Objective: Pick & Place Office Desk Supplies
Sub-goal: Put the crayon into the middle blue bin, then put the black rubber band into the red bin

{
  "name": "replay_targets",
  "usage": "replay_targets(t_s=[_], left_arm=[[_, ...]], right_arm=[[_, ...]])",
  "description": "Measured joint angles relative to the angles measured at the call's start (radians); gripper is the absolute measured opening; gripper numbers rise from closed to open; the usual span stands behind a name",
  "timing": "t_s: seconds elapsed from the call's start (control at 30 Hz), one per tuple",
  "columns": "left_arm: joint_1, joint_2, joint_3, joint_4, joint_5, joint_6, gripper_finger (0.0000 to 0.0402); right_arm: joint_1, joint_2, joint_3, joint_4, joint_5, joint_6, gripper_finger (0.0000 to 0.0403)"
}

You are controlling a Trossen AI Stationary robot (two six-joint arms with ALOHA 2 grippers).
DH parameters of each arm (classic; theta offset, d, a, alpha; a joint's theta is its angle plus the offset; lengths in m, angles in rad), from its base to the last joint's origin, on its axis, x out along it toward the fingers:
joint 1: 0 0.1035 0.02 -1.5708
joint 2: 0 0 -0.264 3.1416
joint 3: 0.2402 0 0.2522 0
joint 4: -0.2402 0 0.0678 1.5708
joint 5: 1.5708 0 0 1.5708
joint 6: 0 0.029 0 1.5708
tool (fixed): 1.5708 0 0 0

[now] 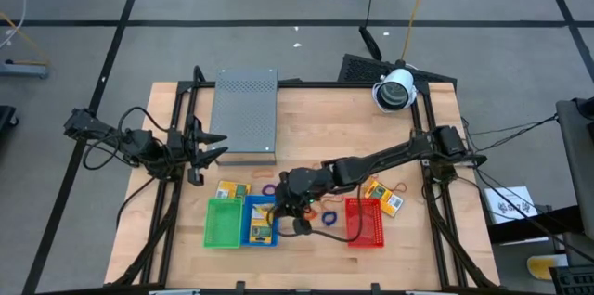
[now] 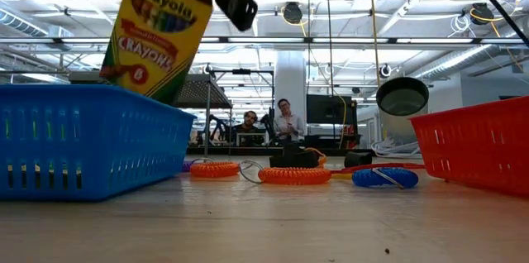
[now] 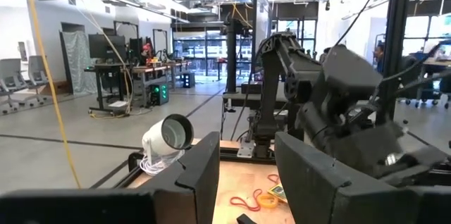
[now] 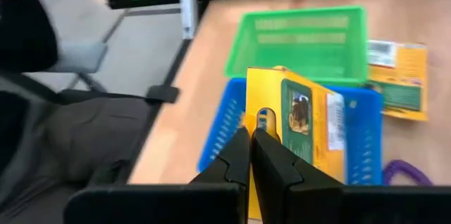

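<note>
Yellow crayon box [image 4: 292, 129]; blue basket [image 4: 363, 139]

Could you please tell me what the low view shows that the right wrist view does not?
Only the low view shows the red basket, the orange coils and blue coil lying on the table, and the faces of people in the room behind.

Only the right wrist view shows the green basket, a second crayon box lying flat beside it, and the right gripper shut on the held box's edge.

Both show the crayon box held tilted over the blue basket.
</note>
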Motion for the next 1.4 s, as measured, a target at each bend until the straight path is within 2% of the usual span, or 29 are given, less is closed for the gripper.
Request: replay_targets(t_s=[0.33,0.7,0.87,1.4], left_arm=[[0.000,0.000,0.000,-0.005,0.000,-0.022,0.0145],[0.000,0.000,0.000,-0.018,0.001,-0.036,0.0145],[0.000,0.000,0.000,-0.018,0.000,-0.036,0.0145],[0.000,0.000,0.000,-0.028,0.001,-0.051,0.0145]], right_arm=[[-0.005,0.059,0.000,0.002,0.044,0.008,0.0000],[-0.005,0.057,-0.001,-0.015,0.167,-0.018,0.0000],[-0.004,0.057,-0.001,0.007,0.167,-0.019,0.0003],[-0.003,0.056,-0.001,0.063,0.163,-0.003,0.0118]])
